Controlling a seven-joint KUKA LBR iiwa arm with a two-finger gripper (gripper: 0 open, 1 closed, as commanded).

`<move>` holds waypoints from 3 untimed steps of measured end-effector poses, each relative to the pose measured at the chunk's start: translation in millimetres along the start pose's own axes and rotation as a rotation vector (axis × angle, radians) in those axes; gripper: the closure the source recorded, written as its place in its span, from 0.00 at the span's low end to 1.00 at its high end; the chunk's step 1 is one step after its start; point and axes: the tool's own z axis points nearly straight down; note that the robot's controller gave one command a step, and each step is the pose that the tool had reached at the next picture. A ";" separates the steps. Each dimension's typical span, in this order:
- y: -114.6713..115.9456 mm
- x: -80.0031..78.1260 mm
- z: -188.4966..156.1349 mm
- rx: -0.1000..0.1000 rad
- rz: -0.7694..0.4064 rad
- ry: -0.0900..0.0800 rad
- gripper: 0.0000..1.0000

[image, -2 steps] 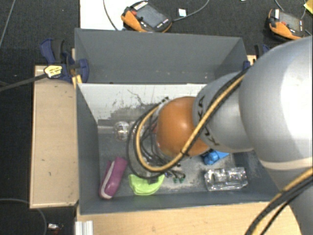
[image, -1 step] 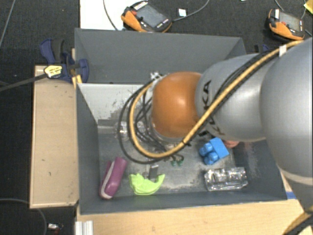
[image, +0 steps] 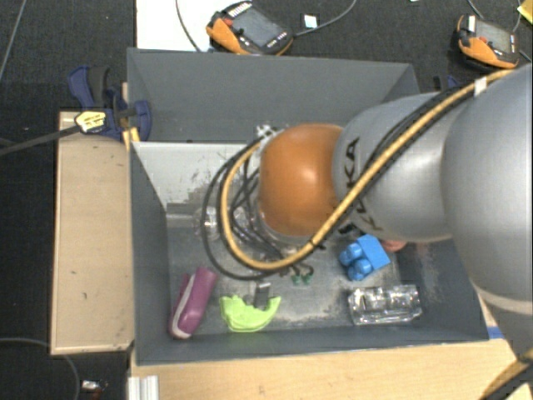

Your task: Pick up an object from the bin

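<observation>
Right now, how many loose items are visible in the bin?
5: purple oblong piece at the view's lower left, lime-green piece lower centre, blue block right of centre, reddish-pink item just right of it, partly hidden under the arm, clear plastic piece lower right. The arm may hide more.

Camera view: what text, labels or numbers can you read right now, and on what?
"K": black letter on the arm's silver housing; the letters below it, crossed by the cable, cannot be read.
Blue block, clear packet, purple piece, green piece: no readable text.
</observation>
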 end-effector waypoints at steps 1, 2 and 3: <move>-4.5 11.7 12.3 -0.001 0.007 -0.005 0.00; -1.6 11.5 -0.3 0.001 -0.002 0.007 0.00; 3.8 15.5 -24.7 0.000 -0.060 -0.003 0.00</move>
